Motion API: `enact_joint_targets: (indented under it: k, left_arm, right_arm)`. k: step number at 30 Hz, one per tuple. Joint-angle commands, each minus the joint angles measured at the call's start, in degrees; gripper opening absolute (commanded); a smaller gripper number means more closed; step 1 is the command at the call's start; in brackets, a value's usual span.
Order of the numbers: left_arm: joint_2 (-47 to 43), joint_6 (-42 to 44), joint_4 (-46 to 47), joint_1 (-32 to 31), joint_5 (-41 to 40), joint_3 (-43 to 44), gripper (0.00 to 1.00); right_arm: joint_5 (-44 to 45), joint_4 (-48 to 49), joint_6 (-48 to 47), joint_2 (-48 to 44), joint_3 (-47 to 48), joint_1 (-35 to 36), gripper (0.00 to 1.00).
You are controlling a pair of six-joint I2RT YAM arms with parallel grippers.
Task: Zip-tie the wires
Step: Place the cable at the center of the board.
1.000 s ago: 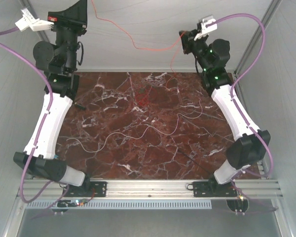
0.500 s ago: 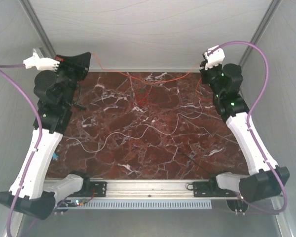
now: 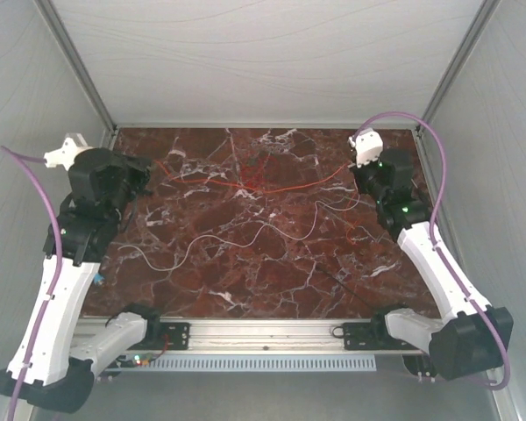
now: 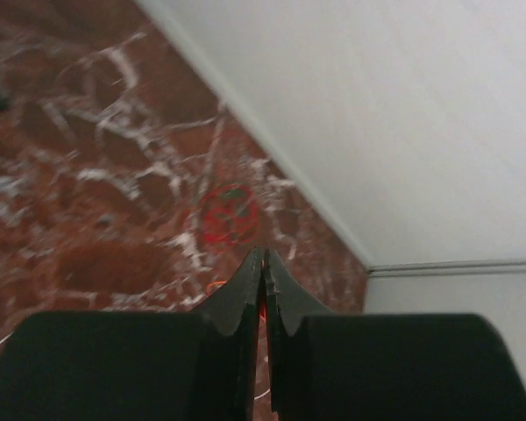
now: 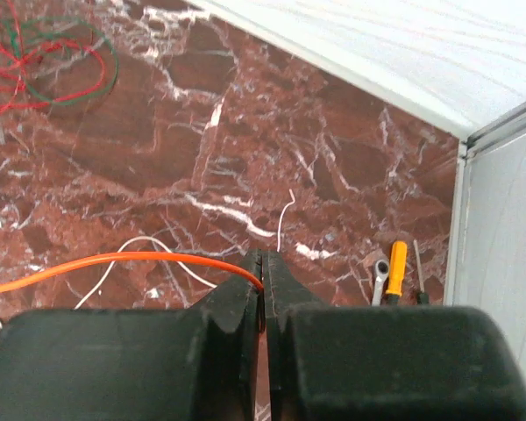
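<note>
The wires lie on the marble table. A red tangle (image 3: 250,180) (image 4: 231,215) (image 5: 35,53) sits at the back middle, and a white wire (image 3: 245,235) (image 5: 285,210) snakes across the centre. An orange wire (image 3: 289,187) (image 5: 114,260) stretches low between both grippers. My left gripper (image 3: 145,172) (image 4: 263,254) is shut, with an orange sliver showing between its jaws. My right gripper (image 3: 358,172) (image 5: 263,256) is shut on the orange wire's other end. A thin dark strip (image 3: 346,285), likely the zip tie, lies at the front right.
A yellow-handled screwdriver (image 5: 396,263) and a small wrench (image 5: 381,276) lie by the wall corner in the right wrist view. White walls close the table (image 3: 202,289) on three sides. Purple cables (image 3: 438,149) loop off both arms.
Both arms have come down from high by the back wall but are still well above the table. The orange wire came down with them and now runs low across the back of the table.
</note>
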Motion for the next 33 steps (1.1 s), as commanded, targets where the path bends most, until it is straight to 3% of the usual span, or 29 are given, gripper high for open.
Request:
enact_joint_targets:
  k: [1, 17, 33]
  left_arm:
    - [-0.8, -5.0, -12.3, -0.2, -3.9, -1.6, 0.0]
    - [1.7, -11.7, -29.3, 0.0, -15.9, -4.2, 0.0]
    - [1.1, -4.3, -24.7, 5.2, -22.2, -11.2, 0.0]
  right_arm:
    - [-0.7, 0.3, -1.0, -0.6, -2.0, 1.3, 0.0]
    - [-5.9, -4.4, -3.9, 6.6, -6.0, 10.3, 0.0]
    - [-2.5, -3.6, -3.5, 18.0, -4.0, 17.1, 0.01]
